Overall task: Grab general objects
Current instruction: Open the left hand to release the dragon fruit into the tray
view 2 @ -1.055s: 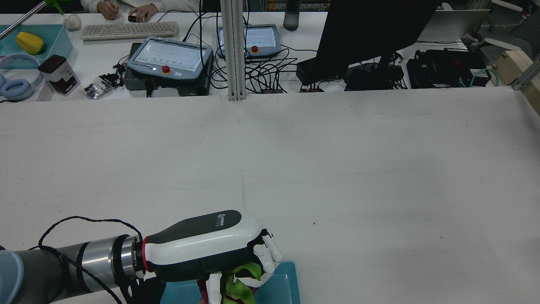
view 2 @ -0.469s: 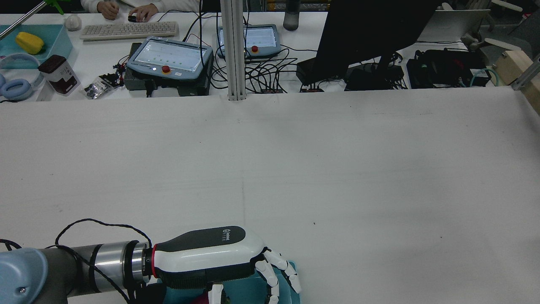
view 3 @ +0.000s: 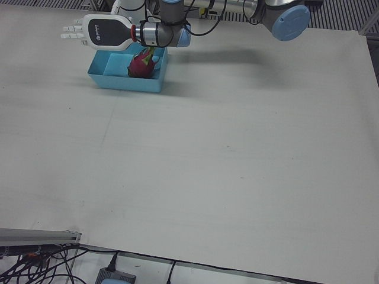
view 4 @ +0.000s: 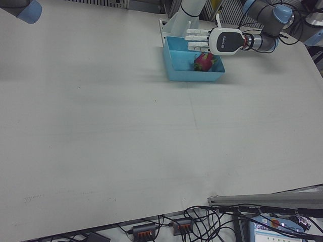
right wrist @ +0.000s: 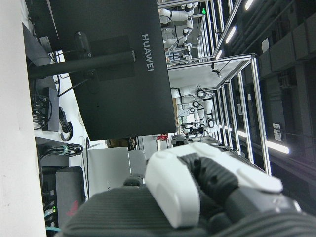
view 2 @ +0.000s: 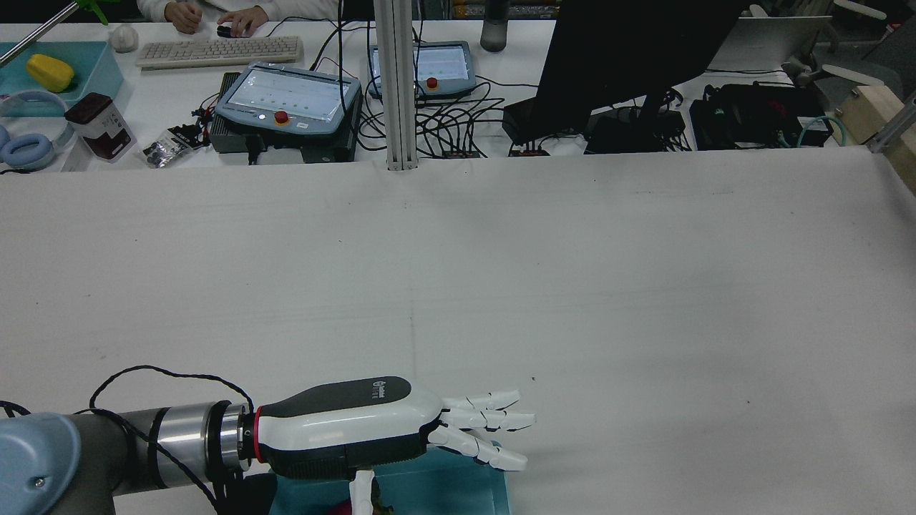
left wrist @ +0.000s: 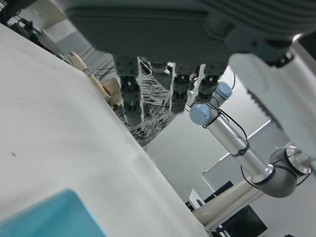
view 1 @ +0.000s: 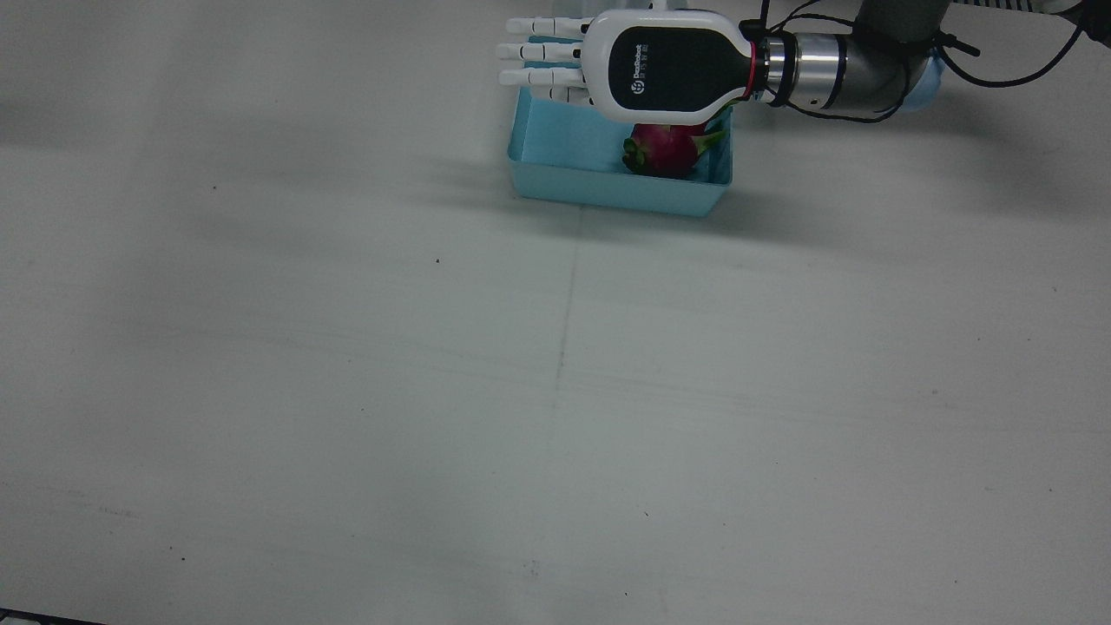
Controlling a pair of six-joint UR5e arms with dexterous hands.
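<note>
A pink dragon fruit (view 1: 664,148) with green scales lies in the right half of a shallow blue bin (view 1: 608,193) at the robot's edge of the table. My left hand (view 1: 625,74) hovers flat just above the bin, palm down, fingers (view 1: 538,62) stretched apart and holding nothing. The left-front view shows the same hand (view 3: 98,32) over the fruit (view 3: 141,64) and bin (view 3: 124,84); in the rear view the hand (view 2: 401,429) hides nearly all of the fruit. My right hand (right wrist: 197,197) shows only in its own camera, too partly to read.
The white table (view 1: 555,391) stretches wide in front of the bin. Beyond its far edge stand an aluminium post (view 2: 397,86), two teach pendants (view 2: 286,100), a monitor (view 2: 630,57), cables and a keyboard (view 2: 218,51) with a person's hands (view 2: 243,20) at it.
My left hand was shut on the dragon fruit above the bin; it has opened, the fingers have spread out flat, and the fruit now lies in the bin.
</note>
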